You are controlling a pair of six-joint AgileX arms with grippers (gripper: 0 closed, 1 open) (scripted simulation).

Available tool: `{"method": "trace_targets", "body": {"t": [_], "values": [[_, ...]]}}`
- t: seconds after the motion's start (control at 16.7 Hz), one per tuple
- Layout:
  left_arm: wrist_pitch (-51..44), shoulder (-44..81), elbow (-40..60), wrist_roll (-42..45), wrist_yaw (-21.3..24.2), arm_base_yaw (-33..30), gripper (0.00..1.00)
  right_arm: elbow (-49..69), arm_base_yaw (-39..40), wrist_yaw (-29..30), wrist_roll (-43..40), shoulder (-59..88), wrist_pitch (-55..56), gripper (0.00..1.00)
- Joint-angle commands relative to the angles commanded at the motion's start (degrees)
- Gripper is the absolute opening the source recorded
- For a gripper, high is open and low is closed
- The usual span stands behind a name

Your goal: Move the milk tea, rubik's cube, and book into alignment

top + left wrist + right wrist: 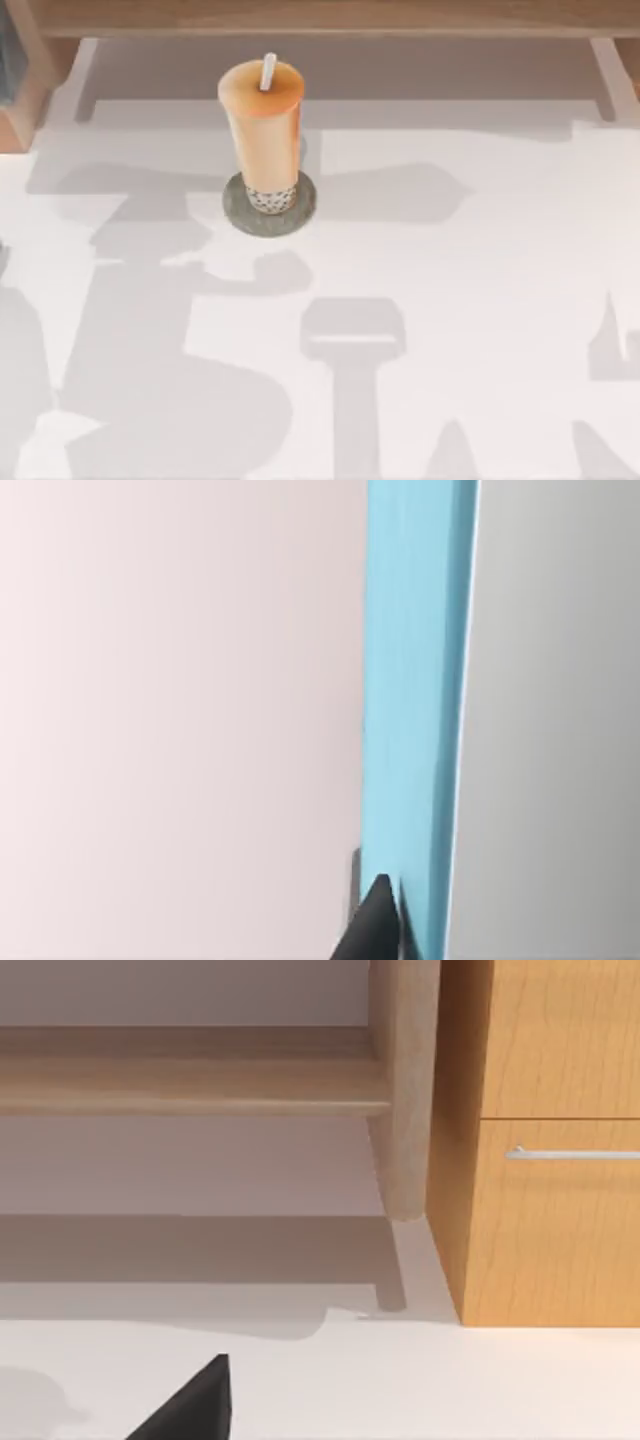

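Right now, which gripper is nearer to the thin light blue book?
Left. The left gripper is right against the book; the right gripper is elsewhere, low over the white table, facing a wooden cabinet.

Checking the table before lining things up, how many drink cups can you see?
1. The milk tea stands upright on a grey round coaster toward the back of the table, left of centre. Others could sit outside the camera's view.
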Motion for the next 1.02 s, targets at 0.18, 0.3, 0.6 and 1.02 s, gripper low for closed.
{"method": "trace_targets", "body": {"t": [0.18, 0.3, 0.6, 1.02], "values": [[0.24, -3.41, -10.01, 22.26, 3.04, 4.2, 0.0, 0.0, 0.0, 0.0, 0.0, 0.0, 0.0, 1.0], [0.19, -4.2, -17.39, 36.05, 4.84, 6.85, 0.0, 0.0, 0.0, 0.0, 0.0, 0.0, 0.0, 1.0], [-0.27, -2.17, -35.04, 60.91, 8.08, 12.21, 0.0, 0.0, 0.0, 0.0, 0.0, 0.0, 0.0, 1.0], [-0.49, 0.72, -44.41, 71.39, 9.32, 14.78, 0.0, 0.0, 0.0, 0.0, 0.0, 0.0, 0.0, 1.0]]}}
